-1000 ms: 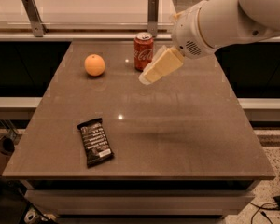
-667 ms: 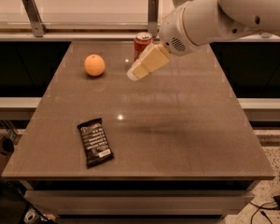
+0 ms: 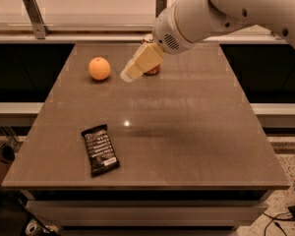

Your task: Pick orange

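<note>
The orange [image 3: 99, 68] is a small round fruit resting on the brown table [image 3: 196, 132] at the back left. My gripper [image 3: 131, 73], cream-coloured at the end of the white arm, hangs above the table just right of the orange, apart from it. It holds nothing that I can see. The arm reaches in from the upper right.
A red soda can [image 3: 154, 69] stands behind the gripper, mostly hidden by it. A black snack bar wrapper [image 3: 100, 149] lies at the front left of the table. A pale counter with metal posts [image 3: 35, 16] runs along the back.
The gripper and arm have moved left across the table toward the orange, now covering most of the can. The orange, can and wrapper have not moved.
</note>
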